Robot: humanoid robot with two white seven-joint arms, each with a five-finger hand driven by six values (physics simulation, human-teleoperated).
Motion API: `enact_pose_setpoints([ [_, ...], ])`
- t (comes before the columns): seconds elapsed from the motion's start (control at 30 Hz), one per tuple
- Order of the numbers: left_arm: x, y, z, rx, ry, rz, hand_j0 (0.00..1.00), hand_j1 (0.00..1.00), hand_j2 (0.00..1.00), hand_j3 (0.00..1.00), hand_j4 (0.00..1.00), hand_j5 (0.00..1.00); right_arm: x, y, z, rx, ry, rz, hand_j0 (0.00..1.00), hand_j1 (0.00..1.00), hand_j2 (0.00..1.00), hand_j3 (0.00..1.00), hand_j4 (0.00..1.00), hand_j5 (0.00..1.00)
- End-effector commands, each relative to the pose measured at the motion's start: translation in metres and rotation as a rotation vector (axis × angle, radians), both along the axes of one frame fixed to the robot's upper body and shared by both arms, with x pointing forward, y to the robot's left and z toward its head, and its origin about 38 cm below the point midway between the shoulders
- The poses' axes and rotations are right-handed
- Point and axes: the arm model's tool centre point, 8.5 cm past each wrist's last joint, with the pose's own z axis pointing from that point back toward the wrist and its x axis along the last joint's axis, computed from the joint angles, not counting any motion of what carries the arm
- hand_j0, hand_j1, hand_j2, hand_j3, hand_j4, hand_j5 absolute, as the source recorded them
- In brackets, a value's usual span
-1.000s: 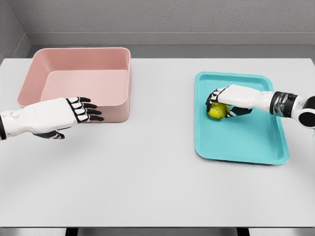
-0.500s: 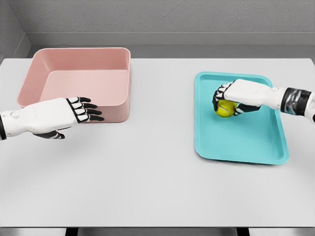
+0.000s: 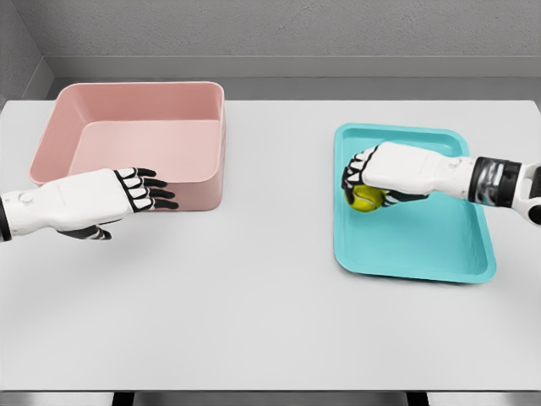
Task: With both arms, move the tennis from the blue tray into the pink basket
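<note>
The yellow-green tennis ball (image 3: 367, 200) is in my right hand (image 3: 365, 184), whose fingers are curled around it from above, over the left part of the blue tray (image 3: 423, 245). I cannot tell whether the ball touches the tray. The pink basket (image 3: 135, 139) stands at the far left of the table, empty inside. My left hand (image 3: 144, 193) hovers open in front of the basket's near wall, fingers stretched toward the right.
The white table (image 3: 254, 288) stretches between basket and tray with nothing on it in the middle. A grey wall runs behind the table's far edge.
My right hand with the ball has shifted left and slightly toward me over the tray. The left arm has stayed still.
</note>
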Motion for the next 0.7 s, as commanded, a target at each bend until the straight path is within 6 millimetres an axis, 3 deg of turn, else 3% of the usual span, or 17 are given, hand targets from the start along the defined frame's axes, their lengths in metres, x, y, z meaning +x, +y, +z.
enact_pose_setpoints([
  [0.0, 0.000, 0.000, 0.001, -0.003, 0.002, 0.002, 1.00, 1.00, 1.00, 1.00, 1.00, 1.00, -0.005, 0.009, 0.005, 0.006, -0.015, 0.030, 0.42, 0.42, 0.42, 0.42, 0.42, 0.42],
  [0.27, 0.000, 0.001, 0.001, -0.003, 0.001, 0.003, 1.00, 1.00, 1.00, 1.00, 1.00, 1.00, -0.017, 0.032, 0.013, 0.010, -0.056, 0.104, 0.42, 0.42, 0.42, 0.42, 0.42, 0.42],
  [0.4, 0.000, 0.004, 0.002, -0.001, 0.006, 0.010, 1.00, 1.00, 1.00, 1.00, 1.00, 1.00, -0.020, 0.057, 0.006, 0.032, -0.059, 0.148, 0.42, 0.42, 0.42, 0.42, 0.42, 0.42],
  [0.67, -0.001, 0.006, 0.001, 0.002, 0.009, 0.014, 1.00, 1.00, 1.00, 1.00, 1.00, 1.00, -0.030, 0.086, 0.001, 0.041, -0.067, 0.219, 0.42, 0.42, 0.42, 0.42, 0.42, 0.42],
])
